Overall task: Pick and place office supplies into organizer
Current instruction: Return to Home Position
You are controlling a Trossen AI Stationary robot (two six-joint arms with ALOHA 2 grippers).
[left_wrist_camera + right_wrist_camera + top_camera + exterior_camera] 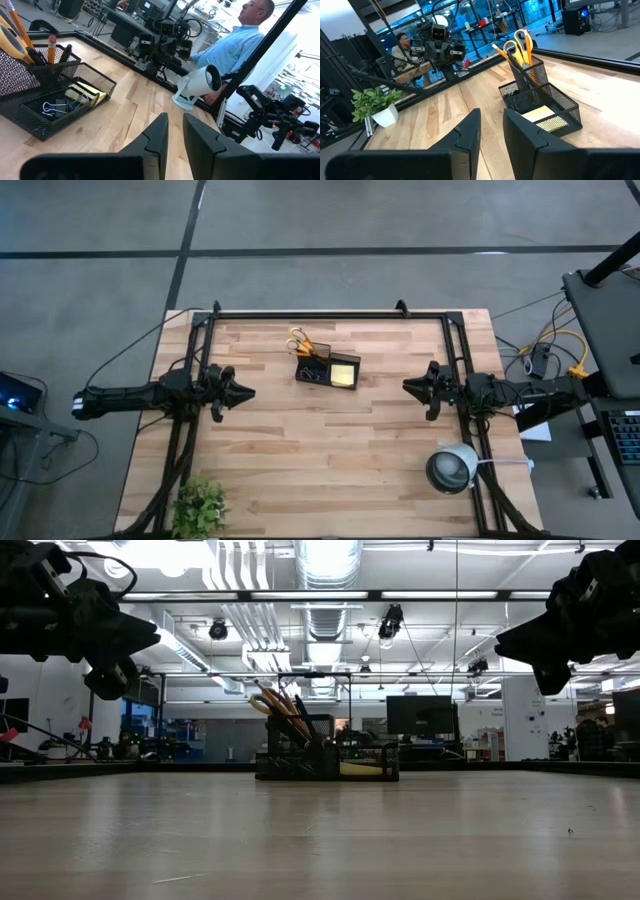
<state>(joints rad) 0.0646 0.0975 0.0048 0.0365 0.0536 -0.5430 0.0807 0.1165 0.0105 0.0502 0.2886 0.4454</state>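
there, black mesh organizer (327, 369) holds scissors (299, 340), seemingly pencils; both grippers' fingers narrowly apart, empty.

readable text: none that I can make out | organizer (327, 369) near the worktop's (330, 470) 12 o'clock edge: no label legible to me | round white device (452, 469) at 4 o'clock: no marking I can read | room screens and fittings behind: too small and blurred
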